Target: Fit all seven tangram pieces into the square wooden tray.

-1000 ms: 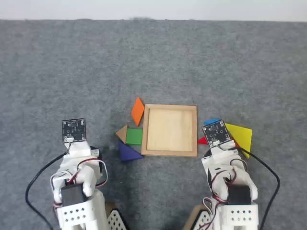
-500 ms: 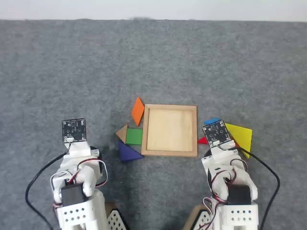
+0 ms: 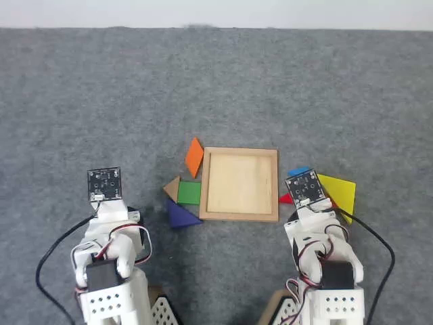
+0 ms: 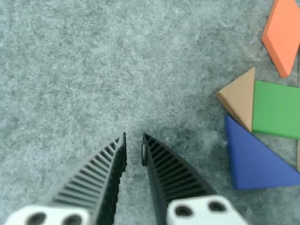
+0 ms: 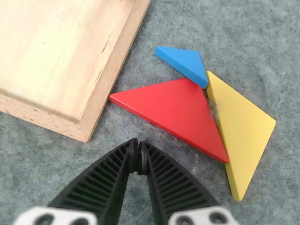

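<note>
Both of white printed plastic: left arm (image 3: 111, 230), right arm (image 3: 318, 233). Black servo blocks (image 3: 103, 276) set into shells. Square black circuit board (image 3: 104, 183) w/ tiny silver parts atop each wrist, on white bracket. Thick black cable (image 3: 49, 261) looping off each arm's outer side; thin red, white & black wires (image 3: 108, 247) bunched nr mid joints. Base blocks (image 3: 108, 306) white, dotted w/ rows of small holes. Left tool (image 4: 133, 139): two black tapered jaws, diagonal ribbing, sawtooth inner edges, white knuckles w/ paired dark screw holes. Right tool (image 5: 138, 146): same build & colours.
</note>
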Tool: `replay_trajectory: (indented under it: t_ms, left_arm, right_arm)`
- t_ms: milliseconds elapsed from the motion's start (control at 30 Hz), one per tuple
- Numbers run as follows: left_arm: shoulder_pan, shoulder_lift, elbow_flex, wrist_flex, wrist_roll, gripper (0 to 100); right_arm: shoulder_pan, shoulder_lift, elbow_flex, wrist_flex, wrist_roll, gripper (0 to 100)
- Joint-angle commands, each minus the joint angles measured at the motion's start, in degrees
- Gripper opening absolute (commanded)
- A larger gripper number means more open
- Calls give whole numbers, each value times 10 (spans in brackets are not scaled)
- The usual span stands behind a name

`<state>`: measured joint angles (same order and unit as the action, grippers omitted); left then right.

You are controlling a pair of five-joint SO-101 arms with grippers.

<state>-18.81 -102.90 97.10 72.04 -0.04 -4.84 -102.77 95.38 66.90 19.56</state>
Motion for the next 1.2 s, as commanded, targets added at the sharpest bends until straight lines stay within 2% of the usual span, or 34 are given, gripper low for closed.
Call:
replay_trajectory:
  t_ms: [0, 300, 567, 667, 833, 867, 967, 1000, 1067, 1167]
  left_arm:
    - [-2, -13, -7, 3, -4, 50]
    - [-2, -13, -7, 3, -4, 50]
    - [-2, -13, -7, 3, -4, 50]
    - [-2, -13, -7, 3, -4, 50]
    - [-2, -13, -7, 3, -4, 50]
    - [-2, -13, -7, 3, -4, 50]
    - [-2, -13, -7, 3, -4, 50]
    - [-2, -13, -7, 3, -4, 50]
    - [-2, -13, -7, 3, -4, 50]
    - [-2, -13, -7, 3, -4, 50]
  right_arm:
    - [-3, -10, 11, 1, 3, 6]
    - [-73, -10, 11, 1, 3, 6]
    - [-196, -10, 11, -29, 8, 6]
    - [-161, -10, 10, -21, 38, 6]
    - [-26, -12, 4, -65, 237, 6]
    - [0, -12, -7, -81, 229, 6]
    - [56, -9, -67, -103, 128, 6]
    - [54, -9, -90, -101, 109, 6]
    - [32, -8, -120, -88, 118, 14]
    - [3, 24, -150, -81, 121, 80]
